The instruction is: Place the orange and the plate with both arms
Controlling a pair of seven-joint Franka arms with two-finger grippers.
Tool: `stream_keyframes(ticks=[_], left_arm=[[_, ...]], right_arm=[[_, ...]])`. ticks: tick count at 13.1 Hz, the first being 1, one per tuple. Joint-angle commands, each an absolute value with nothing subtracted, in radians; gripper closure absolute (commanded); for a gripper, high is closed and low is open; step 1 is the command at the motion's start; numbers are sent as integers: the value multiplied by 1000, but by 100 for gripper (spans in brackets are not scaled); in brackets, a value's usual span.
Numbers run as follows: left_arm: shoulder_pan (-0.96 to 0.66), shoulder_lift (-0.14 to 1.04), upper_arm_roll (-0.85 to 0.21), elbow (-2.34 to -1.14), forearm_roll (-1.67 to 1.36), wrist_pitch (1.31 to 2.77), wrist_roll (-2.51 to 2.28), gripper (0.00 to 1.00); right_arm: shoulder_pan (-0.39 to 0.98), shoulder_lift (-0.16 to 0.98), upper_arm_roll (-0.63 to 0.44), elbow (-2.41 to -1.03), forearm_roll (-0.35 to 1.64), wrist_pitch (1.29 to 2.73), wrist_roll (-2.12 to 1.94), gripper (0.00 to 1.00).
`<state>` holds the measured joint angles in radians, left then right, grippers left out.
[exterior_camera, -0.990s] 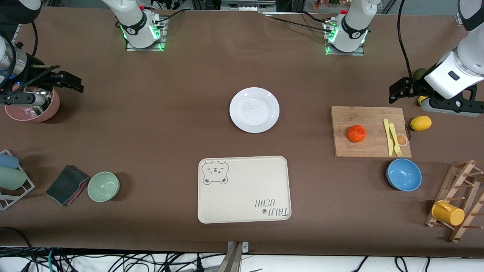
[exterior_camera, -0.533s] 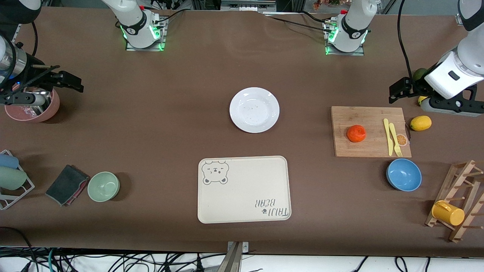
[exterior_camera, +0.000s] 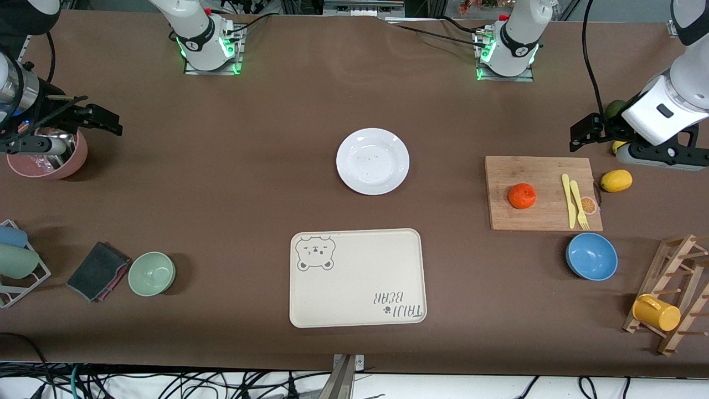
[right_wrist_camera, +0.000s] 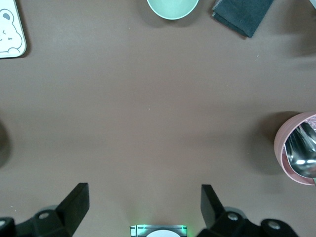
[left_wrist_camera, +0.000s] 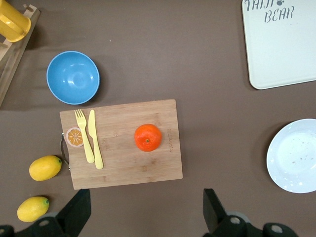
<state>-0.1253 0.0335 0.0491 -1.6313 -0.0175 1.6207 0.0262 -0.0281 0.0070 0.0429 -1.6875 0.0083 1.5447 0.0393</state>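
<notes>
The orange (exterior_camera: 522,195) sits on a wooden cutting board (exterior_camera: 540,221) toward the left arm's end of the table; it also shows in the left wrist view (left_wrist_camera: 148,137). The white plate (exterior_camera: 372,161) lies bare at the table's middle and shows at the edge of the left wrist view (left_wrist_camera: 294,155). My left gripper (exterior_camera: 581,134) is open and empty, in the air over the table beside the board (left_wrist_camera: 146,207). My right gripper (exterior_camera: 102,120) is open and empty, in the air beside a pink bowl (exterior_camera: 50,155); its own view (right_wrist_camera: 143,205) shows bare table under it.
A cream bear-print tray (exterior_camera: 357,277) lies nearer the front camera than the plate. A yellow knife and fork (exterior_camera: 575,200) lie on the board, with lemons (exterior_camera: 616,180), a blue bowl (exterior_camera: 591,256) and a mug rack (exterior_camera: 673,296) around it. A green bowl (exterior_camera: 152,272) and a dark cloth (exterior_camera: 97,271) lie toward the right arm's end.
</notes>
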Motion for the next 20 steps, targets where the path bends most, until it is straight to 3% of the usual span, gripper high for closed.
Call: stream_keyframes(ticks=[1, 16, 20], left_arm=[[-129, 46, 51, -1601, -6, 1597, 21, 0], [-106, 67, 58, -1603, -5, 1598, 23, 0], [-68, 104, 61, -1623, -5, 1678, 28, 0]], right_arm=[[-34, 11, 46, -1675, 25, 1540, 48, 0], [-34, 11, 46, -1675, 25, 1540, 48, 0], [-34, 11, 46, -1675, 25, 1540, 48, 0]])
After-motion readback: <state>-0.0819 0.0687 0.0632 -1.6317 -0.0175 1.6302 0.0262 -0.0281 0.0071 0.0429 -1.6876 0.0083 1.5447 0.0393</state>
